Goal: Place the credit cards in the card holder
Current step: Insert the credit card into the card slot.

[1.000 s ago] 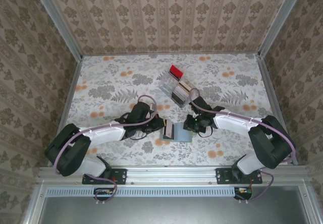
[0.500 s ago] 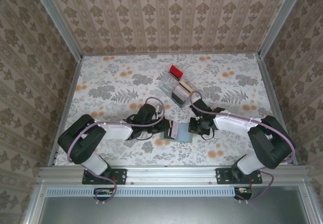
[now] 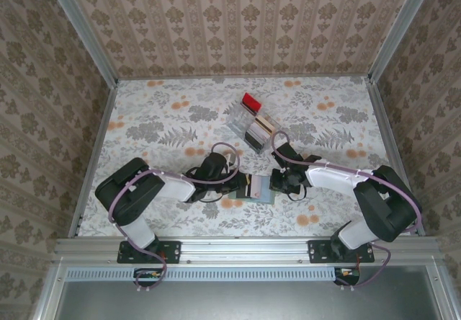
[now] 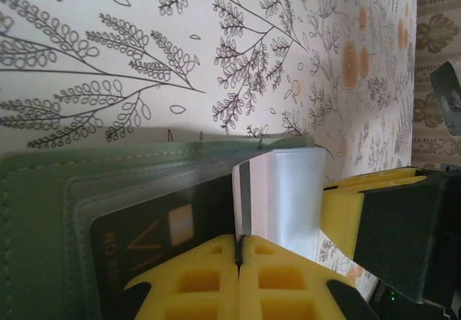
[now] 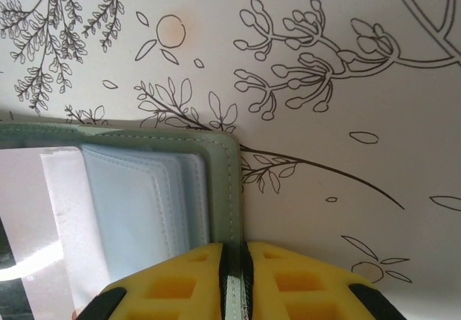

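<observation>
The floral-print surface carries all items and is enclosed by wallpapered walls. The left arm and the right arm both extend toward the near centre of the surface, with their tips on opposite sides of the card holder. A clear tray with a red end piece lies at 12 o'clock from the card holder, apart from it. A row of tan and dark stacked cards stands in the end of the tray nearer the arms.

The card holder is a sage-green wallet lying open and flat on the surface, with its clear inner sleeves facing up. The left gripper sits at its 9 o'clock side. The right gripper sits at its 3 o'clock side.

In the right wrist view, the yellow pads close on the stitched green border of the card holder beside a rounded corner. The right jaws pinch that border. Pale blue sleeves lie at 9 o'clock from the border.

In the left wrist view, the left jaws are pressed together on a gripped card. This card is seen nearly edge-on and shows grey and white bands. Its far end reaches the mouth of a clear sleeve; whether it is inside cannot be told. A dark card with gold lettering and a pale chip lies under a sleeve at 9 o'clock from the gripped card.
</observation>
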You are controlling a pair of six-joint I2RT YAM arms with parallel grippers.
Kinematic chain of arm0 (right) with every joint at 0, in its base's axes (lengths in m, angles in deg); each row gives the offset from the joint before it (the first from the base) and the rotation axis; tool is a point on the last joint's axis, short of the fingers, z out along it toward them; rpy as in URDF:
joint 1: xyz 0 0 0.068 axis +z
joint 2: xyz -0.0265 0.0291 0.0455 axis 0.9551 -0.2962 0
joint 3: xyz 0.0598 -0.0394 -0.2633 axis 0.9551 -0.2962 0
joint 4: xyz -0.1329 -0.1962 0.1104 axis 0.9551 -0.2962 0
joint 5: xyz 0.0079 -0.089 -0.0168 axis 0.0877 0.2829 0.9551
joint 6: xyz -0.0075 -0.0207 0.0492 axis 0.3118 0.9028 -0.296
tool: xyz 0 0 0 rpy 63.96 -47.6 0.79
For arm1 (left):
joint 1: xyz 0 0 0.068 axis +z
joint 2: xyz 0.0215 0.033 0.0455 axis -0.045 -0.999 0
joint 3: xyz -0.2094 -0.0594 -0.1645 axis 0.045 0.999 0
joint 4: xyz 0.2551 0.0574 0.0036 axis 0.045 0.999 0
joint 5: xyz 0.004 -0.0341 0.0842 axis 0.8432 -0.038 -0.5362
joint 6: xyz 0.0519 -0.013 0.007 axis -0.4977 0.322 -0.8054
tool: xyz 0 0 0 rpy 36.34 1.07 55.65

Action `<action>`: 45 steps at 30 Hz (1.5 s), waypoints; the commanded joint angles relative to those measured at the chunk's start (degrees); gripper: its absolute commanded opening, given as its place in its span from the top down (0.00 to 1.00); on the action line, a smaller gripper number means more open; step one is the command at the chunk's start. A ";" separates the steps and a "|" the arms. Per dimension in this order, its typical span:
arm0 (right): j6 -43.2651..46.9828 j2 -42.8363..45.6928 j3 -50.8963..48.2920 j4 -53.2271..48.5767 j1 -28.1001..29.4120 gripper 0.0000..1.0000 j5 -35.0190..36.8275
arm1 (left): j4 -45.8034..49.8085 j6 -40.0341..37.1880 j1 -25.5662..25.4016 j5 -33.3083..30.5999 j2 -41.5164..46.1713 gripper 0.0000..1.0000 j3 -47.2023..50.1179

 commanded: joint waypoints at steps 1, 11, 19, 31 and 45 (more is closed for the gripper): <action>-1.14 -2.19 -2.94 0.61 -0.03 0.83 1.14 | 1.39 0.60 -1.06 -0.76 -0.02 1.00 1.52; -1.40 -2.88 -3.24 1.87 0.01 0.83 0.62 | 9.30 -3.55 -1.32 -0.18 1.59 0.88 -1.21; -2.14 -3.52 -3.58 4.41 0.05 0.84 -1.66 | 24.48 -10.91 -3.52 -2.74 0.69 0.75 -10.47; -2.27 -2.62 -3.85 4.00 0.05 0.84 -1.38 | 35.36 -15.41 -4.78 -5.78 1.41 0.60 -15.84; -3.15 -2.27 -4.54 5.48 0.05 0.85 -2.60 | 36.88 -15.64 -6.72 -4.98 -2.48 0.61 -19.93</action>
